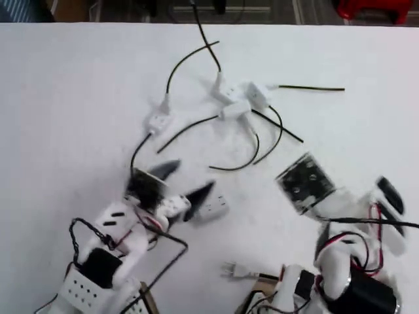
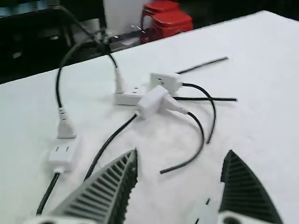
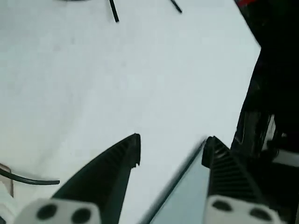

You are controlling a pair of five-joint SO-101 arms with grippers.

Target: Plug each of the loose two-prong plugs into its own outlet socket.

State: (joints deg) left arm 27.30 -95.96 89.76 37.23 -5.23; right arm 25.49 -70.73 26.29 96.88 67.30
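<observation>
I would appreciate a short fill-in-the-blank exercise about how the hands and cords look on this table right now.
1. The left hand is ___, not shut.
2. The right hand hovers over the bare table and holds ___.
3. The cords are all ___ in colour.
Missing words: open; nothing; black.

The high view looks steeply down on the table (image 1: 65, 98), with the arms at its near edge. The left wrist camera faces low across it, past the left gripper (image 2: 182, 153), toward the socket cluster (image 2: 149, 93) (image 1: 236, 98), which the high view shares. The right wrist camera sits close above the tabletop behind the right gripper (image 3: 173, 137).
</observation>
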